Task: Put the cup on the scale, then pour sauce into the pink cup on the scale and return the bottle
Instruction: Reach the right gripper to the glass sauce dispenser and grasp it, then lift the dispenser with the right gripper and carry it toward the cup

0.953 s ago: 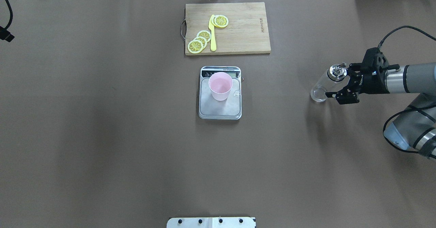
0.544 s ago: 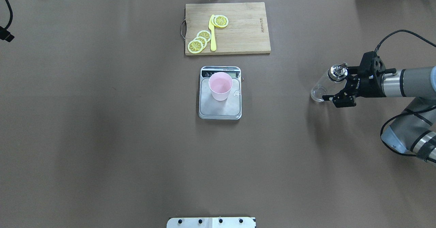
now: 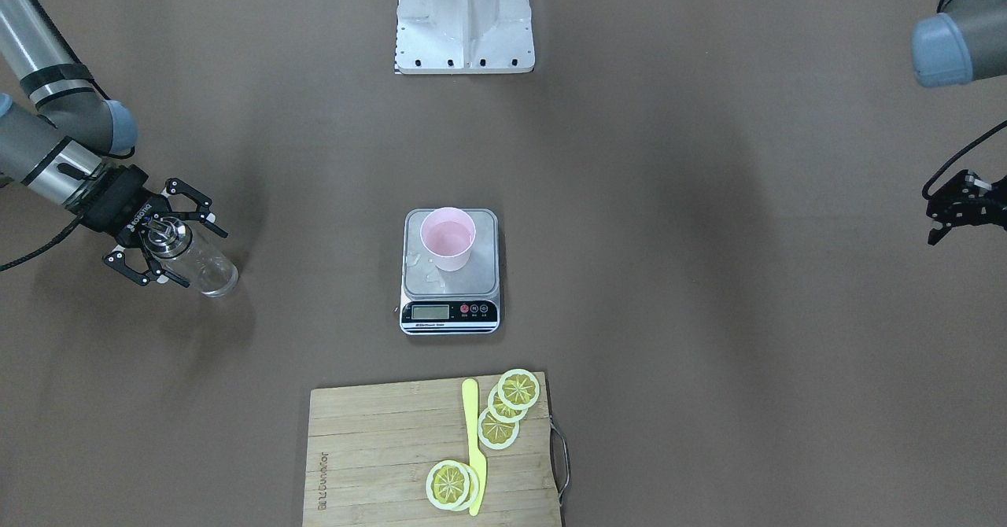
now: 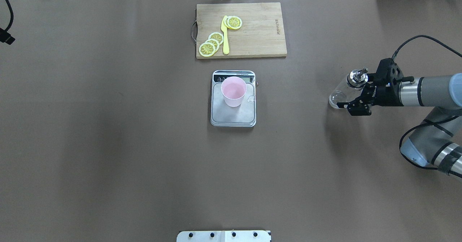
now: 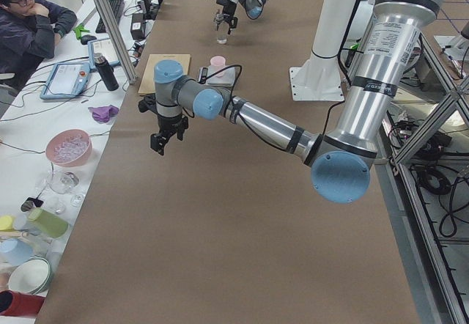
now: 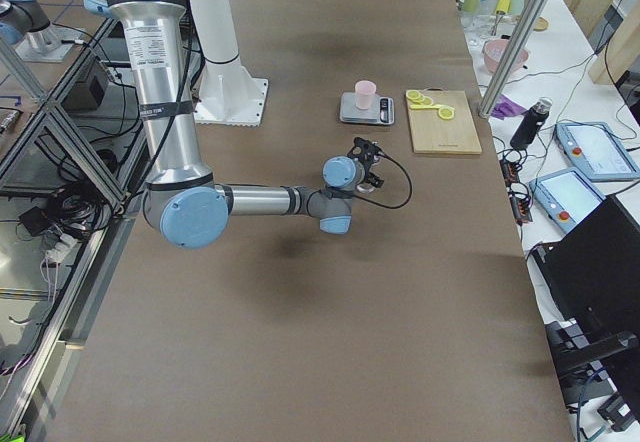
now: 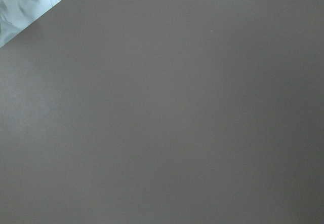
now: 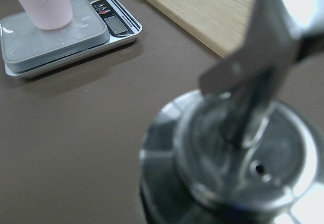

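The pale pink cup point(image 4: 234, 90) stands upright on the silver scale point(image 4: 233, 118) at the table's middle; both also show in the front view, cup point(image 3: 448, 236) and scale point(image 3: 450, 313). The clear glass bottle point(image 4: 340, 94) with its metal pourer cap point(image 3: 165, 236) stands on the table far to the right. My right gripper point(image 4: 344, 95) is open, with a finger on each side of the bottle point(image 3: 208, 274). The right wrist view shows the cap point(image 8: 238, 168) close up. My left gripper point(image 3: 944, 214) hangs open and empty over the far left of the table.
A wooden cutting board point(image 4: 241, 29) with lemon slices point(image 4: 211, 44) and a yellow knife point(image 4: 225, 36) lies beyond the scale. Small drops lie on the scale's platform point(image 3: 421, 271). The robot's base plate point(image 3: 464, 16) sits at the near edge.
My right gripper has shifted a little leftward and nearer along the bottle, staying open. The bottle, cup and scale have not moved.
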Tool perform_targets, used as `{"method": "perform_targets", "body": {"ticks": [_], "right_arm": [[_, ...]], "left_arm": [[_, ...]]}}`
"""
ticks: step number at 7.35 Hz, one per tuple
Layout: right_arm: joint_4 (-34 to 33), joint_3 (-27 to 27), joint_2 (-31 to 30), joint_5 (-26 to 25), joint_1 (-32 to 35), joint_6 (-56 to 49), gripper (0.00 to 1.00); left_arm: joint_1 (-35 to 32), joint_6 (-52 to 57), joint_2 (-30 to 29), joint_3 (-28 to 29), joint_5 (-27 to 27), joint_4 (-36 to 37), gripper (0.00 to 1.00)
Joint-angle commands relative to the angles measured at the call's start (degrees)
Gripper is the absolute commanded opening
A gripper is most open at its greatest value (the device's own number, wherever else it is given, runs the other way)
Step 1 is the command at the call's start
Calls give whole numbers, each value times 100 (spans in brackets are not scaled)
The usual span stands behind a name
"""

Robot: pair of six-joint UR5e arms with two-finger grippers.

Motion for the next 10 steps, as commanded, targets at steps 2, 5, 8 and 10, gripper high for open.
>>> {"method": "perform_targets", "body": {"ticks": [2, 5, 8, 10], "right_arm": [[-43, 37, 9, 34, 19, 9, 0], [-593, 98, 228, 786, 448, -35, 0], [-1247, 274, 475, 810, 661, -18, 0], [-2114, 781, 572, 564, 565, -18, 0]], "left_arm": [[0, 2, 0, 0, 1, 2, 98], [-9, -7, 17, 0, -8, 2, 98], [-638, 11, 166, 253, -157, 378, 98], [-1026, 55, 517, 360, -210, 353, 98]]}}
